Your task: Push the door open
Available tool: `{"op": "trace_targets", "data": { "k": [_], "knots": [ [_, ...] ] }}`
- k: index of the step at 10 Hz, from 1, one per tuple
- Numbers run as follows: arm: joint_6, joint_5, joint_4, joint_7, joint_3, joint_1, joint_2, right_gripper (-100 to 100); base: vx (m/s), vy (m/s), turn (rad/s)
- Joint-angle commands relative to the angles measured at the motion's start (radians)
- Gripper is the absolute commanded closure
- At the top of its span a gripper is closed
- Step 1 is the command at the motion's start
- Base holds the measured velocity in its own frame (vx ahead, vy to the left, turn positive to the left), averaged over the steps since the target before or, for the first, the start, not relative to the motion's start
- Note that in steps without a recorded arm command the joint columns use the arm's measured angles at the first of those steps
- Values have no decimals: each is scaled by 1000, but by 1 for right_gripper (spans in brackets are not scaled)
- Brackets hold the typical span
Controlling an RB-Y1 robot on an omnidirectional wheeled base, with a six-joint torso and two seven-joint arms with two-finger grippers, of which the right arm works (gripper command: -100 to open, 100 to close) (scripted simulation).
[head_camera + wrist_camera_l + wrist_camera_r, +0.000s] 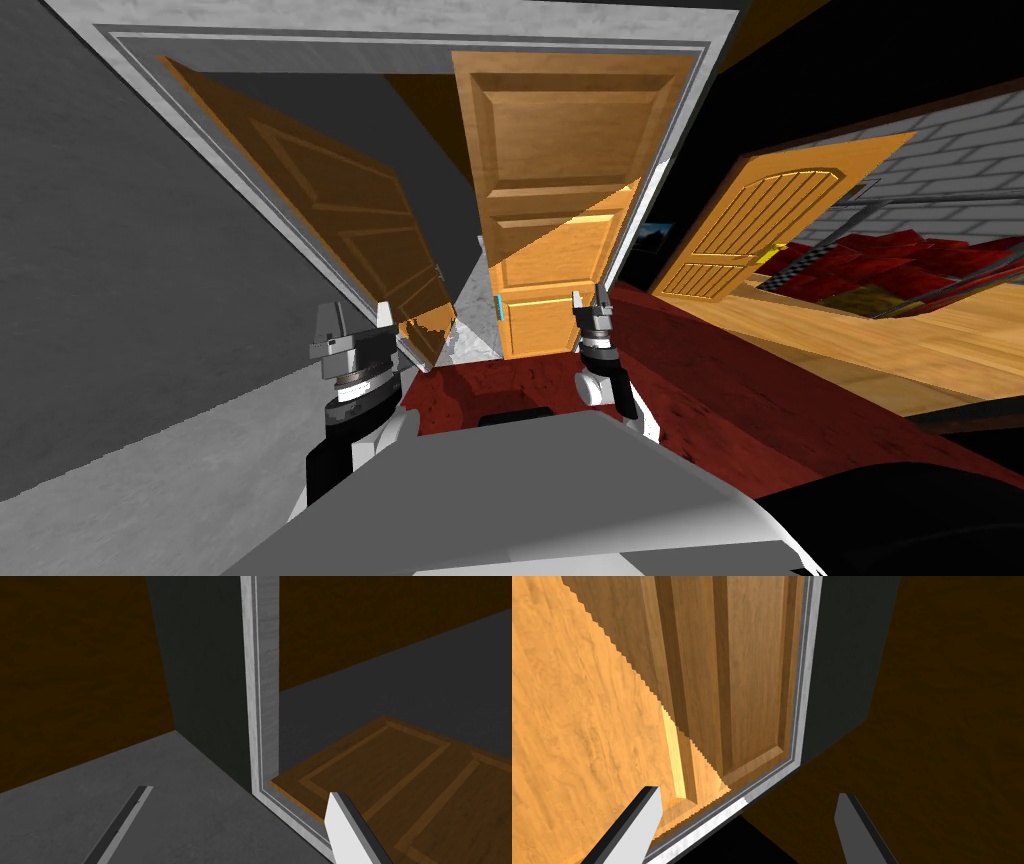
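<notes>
Right claw (590, 298), fingers spread, hovers just before the right-hand door (560, 180) in its grey frame (400, 44), placed to press it flat; left claw (357, 318), likewise spread, hangs beside the left-hand door (340, 220), ajar.

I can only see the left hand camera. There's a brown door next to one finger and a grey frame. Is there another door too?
Observer: Yes. The head view shows three, one of them farther off at the right. The left door stands at an angle, partly open. A right door is beside it, and there's a gap between their lower edges.
Child: Where's my other hand?
Observer: The right gripper is raised in front of the lower part of the right door, close to the frame on that side. It is open.
</notes>
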Motion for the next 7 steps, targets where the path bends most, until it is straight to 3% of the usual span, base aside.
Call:
{"op": "trace_targets", "data": {
  "k": [1, 7],
  "knots": [
    [-8, -19, 29, -26, 17, -12, -8, -100, 215, -61, -31],
    [-33, -94, 134, -123, 82, -58, -38, -100, 173, -54, -21]
  ]
}}
